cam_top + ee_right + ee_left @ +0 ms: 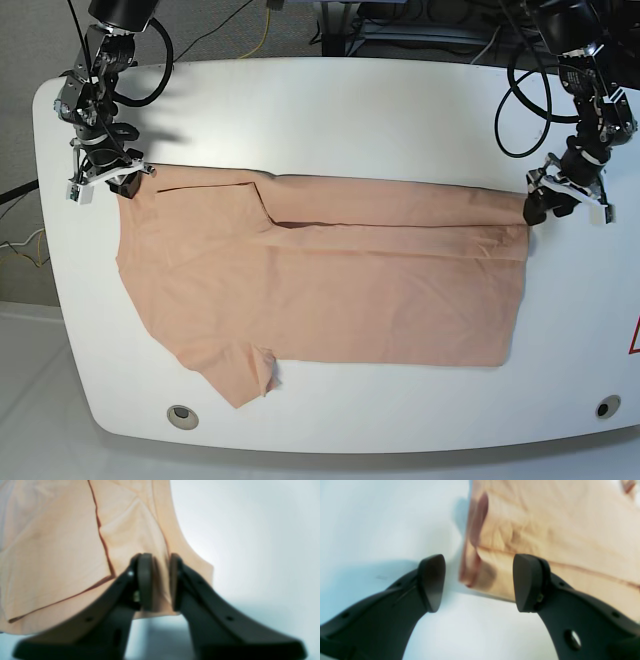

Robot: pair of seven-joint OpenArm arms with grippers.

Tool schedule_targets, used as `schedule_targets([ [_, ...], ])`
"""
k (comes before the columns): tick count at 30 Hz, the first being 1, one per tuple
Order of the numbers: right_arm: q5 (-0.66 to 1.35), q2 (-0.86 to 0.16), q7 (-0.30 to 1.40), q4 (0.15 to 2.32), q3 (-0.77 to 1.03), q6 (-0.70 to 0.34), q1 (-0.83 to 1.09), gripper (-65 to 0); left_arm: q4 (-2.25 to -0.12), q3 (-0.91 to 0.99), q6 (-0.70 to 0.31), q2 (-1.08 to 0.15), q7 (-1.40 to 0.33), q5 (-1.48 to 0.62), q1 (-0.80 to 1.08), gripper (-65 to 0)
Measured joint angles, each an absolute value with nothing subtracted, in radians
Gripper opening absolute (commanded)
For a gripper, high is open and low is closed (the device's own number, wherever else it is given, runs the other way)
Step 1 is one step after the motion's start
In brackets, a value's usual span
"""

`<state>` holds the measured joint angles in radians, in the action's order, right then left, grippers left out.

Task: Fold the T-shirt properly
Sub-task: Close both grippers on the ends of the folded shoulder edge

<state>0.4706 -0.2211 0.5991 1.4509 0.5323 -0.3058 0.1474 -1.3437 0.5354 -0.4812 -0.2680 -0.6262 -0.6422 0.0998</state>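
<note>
The peach T-shirt (330, 280) lies flat on the white table (350, 110), its far part folded over toward the front, with one sleeve at the front left. My right gripper (125, 183), at the shirt's far left corner, is shut on a pinch of the cloth (50, 555), as the right wrist view shows (160, 580). My left gripper (540, 208) is at the shirt's far right corner. In the left wrist view it (477, 580) is open, with the folded corner of the cloth (545, 530) between the spread fingers (432, 582).
Black cables (520, 90) hang behind the right-hand arm. Two round holes (182, 416) sit near the table's front edge. A red sticker (633, 340) shows at the right edge. The table's rounded edge is close to my right gripper.
</note>
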Motion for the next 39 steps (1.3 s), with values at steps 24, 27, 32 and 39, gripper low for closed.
schedule_targets([
  [24, 0.459, -0.216, 0.613, 1.444, 0.53, -0.342, 0.154, -65.0, -1.283, 0.477, -0.495, -0.235, -0.529, -0.524, 0.094, -65.0],
  [27, 0.456, -0.216, 0.614, 1.444, 0.53, -0.358, 0.154, -65.0, -1.284, 0.478, -0.496, -0.237, -0.55, -0.564, 0.094, -65.0],
  [32, 0.456, -0.216, 0.611, 1.444, 0.53, -0.368, 0.165, -65.0, -1.288, 0.487, -0.498, -0.243, -0.568, -0.57, 0.101, -65.0],
  [39, 0.459, -0.215, 0.607, 1.445, 0.53, -0.345, 0.168, -65.0, -1.318, 0.491, -0.507, -0.245, -0.574, -0.593, 0.132, -65.0],
])
